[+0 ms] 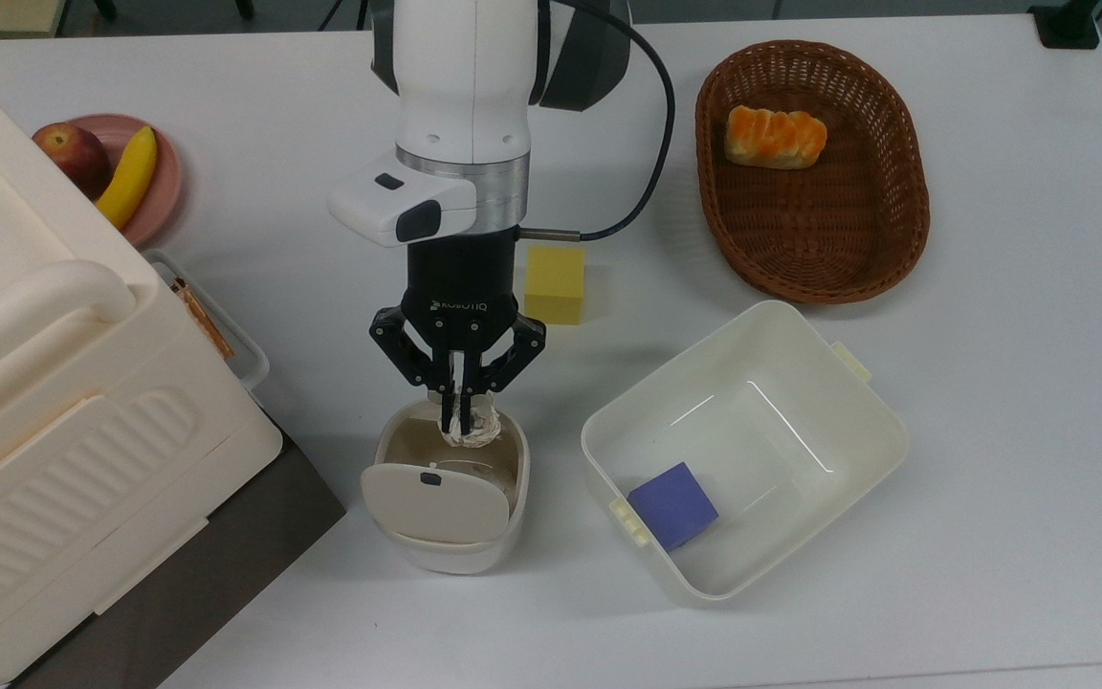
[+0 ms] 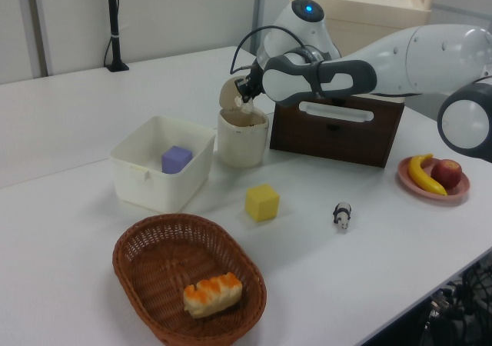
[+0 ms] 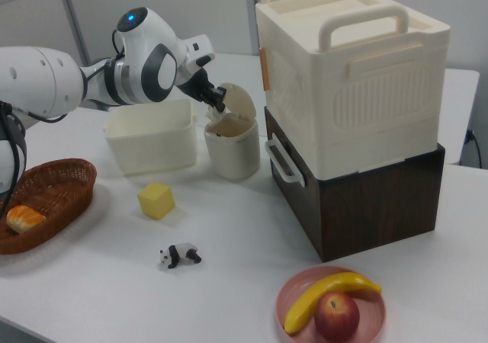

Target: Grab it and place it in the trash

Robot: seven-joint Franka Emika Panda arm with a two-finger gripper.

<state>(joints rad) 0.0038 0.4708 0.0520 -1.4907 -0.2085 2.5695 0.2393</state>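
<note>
- Top view: gripper (image 1: 458,413) points down over the open mouth of the trash bin (image 1: 446,536), fingers clamped on the crumpled paper ball (image 1: 473,430). Ball sits at the fingertips, above the bin opening, near the rim edge toward the top view's top. Bin lid (image 1: 434,504) is flipped open, dark button showing on it.
- Top view: yellow cube (image 1: 555,284) on the table (image 1: 991,383), just beside the arm's wrist on the top view's right. White tub (image 1: 857,402) right of the bin, purple cube (image 1: 672,504) inside it. Wicker basket (image 1: 895,230) at top right with a bread roll (image 1: 775,136) in it. Pink plate (image 1: 161,182) at the top view's left holds an apple (image 1: 72,156) and a banana (image 1: 128,176). Cream storage box (image 1: 44,402) at the left edge.
- Left view: gripper (image 2: 244,98) is at the bin's mouth, in front of the raised lid; bin (image 2: 242,142) stands between the tub (image 2: 154,181) and the dark brown crate (image 2: 338,134). Ball visible at the fingertips here. Panda figurine (image 2: 342,214) on the table, well apart from the bin, right of the yellow cube (image 2: 262,201).
- Right view: gripper (image 3: 216,99) hangs over the bin (image 3: 232,156), beside the upright lid. The pale ball shows at the tips of the dark fingers here. Cream box (image 3: 351,76) stacked on the dark crate (image 3: 366,198), just right of the bin.
</note>
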